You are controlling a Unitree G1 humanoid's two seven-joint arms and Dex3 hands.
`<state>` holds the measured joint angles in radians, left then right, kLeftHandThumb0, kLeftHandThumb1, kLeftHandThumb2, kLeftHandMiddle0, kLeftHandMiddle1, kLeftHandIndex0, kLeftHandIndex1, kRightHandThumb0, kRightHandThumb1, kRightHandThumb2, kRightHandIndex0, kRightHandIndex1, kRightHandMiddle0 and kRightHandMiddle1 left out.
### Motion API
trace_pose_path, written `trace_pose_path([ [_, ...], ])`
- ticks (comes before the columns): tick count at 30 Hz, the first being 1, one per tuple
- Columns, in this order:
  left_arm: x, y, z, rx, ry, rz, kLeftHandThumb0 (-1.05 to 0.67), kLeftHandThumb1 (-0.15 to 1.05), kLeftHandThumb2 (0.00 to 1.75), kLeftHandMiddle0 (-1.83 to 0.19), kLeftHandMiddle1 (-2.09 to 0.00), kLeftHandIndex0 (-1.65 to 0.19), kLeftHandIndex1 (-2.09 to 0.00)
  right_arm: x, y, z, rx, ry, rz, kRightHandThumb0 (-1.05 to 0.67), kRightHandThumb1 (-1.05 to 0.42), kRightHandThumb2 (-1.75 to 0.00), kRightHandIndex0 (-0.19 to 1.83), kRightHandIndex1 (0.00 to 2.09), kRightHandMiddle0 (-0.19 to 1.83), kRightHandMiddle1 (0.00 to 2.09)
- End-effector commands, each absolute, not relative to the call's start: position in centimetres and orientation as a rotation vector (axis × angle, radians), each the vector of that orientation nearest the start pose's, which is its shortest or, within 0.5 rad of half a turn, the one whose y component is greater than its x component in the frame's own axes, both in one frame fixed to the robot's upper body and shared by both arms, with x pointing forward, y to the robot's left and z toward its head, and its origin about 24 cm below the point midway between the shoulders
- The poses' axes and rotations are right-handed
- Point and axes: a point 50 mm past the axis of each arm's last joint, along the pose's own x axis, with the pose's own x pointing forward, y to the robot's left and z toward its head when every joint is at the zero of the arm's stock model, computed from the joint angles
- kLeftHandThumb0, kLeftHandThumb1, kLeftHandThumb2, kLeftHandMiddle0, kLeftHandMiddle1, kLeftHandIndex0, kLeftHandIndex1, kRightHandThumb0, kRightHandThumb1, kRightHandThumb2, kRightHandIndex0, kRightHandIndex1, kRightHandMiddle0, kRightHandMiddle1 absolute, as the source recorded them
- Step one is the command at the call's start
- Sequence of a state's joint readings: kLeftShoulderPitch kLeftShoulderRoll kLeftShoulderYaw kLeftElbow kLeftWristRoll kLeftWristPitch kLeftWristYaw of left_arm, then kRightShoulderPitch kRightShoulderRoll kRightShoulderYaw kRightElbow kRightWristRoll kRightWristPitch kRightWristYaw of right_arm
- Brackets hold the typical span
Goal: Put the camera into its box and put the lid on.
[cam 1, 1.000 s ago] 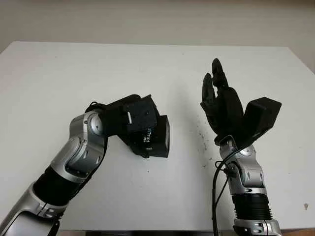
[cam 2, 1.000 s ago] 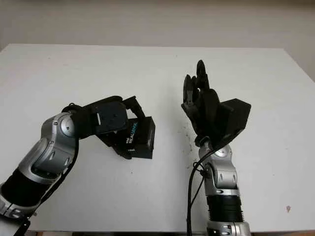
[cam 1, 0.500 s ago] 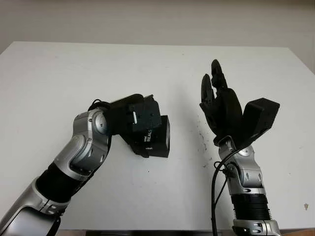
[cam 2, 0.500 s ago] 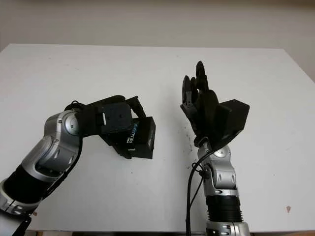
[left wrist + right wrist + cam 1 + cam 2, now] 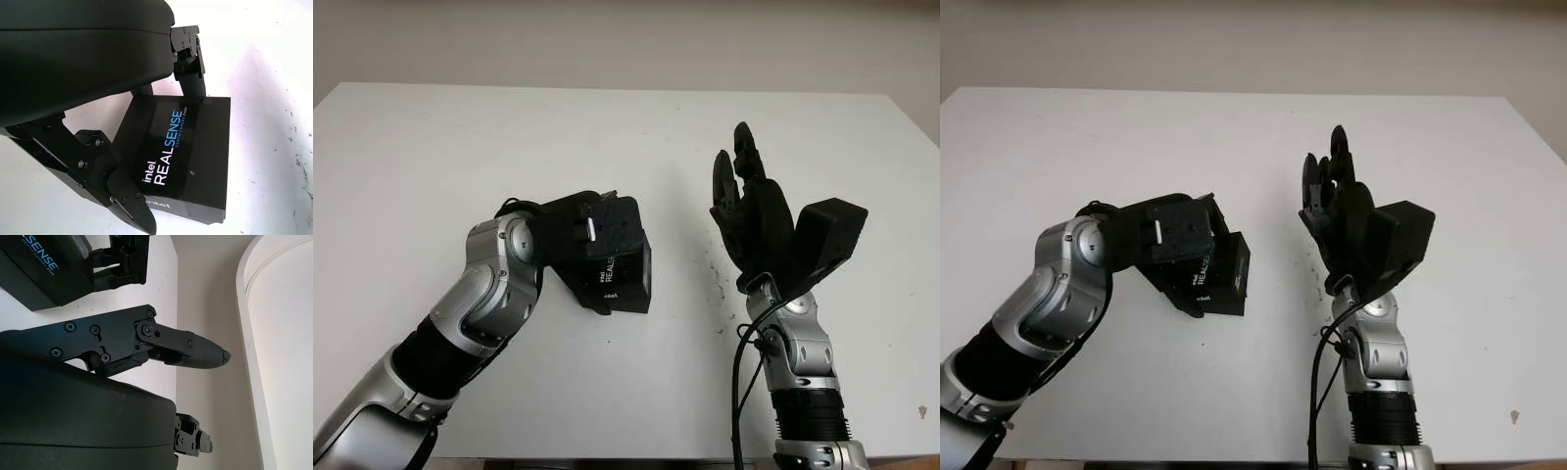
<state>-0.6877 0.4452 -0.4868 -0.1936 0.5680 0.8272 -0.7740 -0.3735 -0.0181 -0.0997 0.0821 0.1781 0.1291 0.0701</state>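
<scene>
The lid is on the box (image 5: 625, 276) mid-tabletop (image 5: 431, 147). Left hand (image 5: 587, 240) fingers grasp it; right hand (image 5: 754, 220) is released, holding nothing.

Left hand (image 5: 592, 235) has stayed on the box (image 5: 622, 279) — elbow raised

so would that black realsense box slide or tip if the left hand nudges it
Probably slide: the box is low and lies flat on the smooth white table. Its glossy lid may slip under the left hand's fingers. It looks rigid, probably light.
</scene>
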Motion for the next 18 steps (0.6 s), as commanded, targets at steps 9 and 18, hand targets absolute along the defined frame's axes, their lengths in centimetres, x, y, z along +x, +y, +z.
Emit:
trace_pose_path([
  [9, 31.3, 8.8, 17.9, 1.057, 0.225, -0.672, -0.17, 0.93, 0.06, -0.5, -1.61, -0.38, -1.6, 32.0, -14.1, 11.5, 0.164, -0.177, 0.105, -0.59, -1.05, -0.57, -0.12, 0.06, -0.12, 0.07],
  [18, 31.5, 8.8, 18.5, 1.08, 0.213, -0.676, -0.18, 0.93, 0.06, -0.5, -1.59, -0.36, -1.6, 32.1, -13.9, 11.5, 0.172, -0.181, 0.103, -0.6, -1.05, -0.55, -0.11, 0.06, -0.11, 0.08],
])
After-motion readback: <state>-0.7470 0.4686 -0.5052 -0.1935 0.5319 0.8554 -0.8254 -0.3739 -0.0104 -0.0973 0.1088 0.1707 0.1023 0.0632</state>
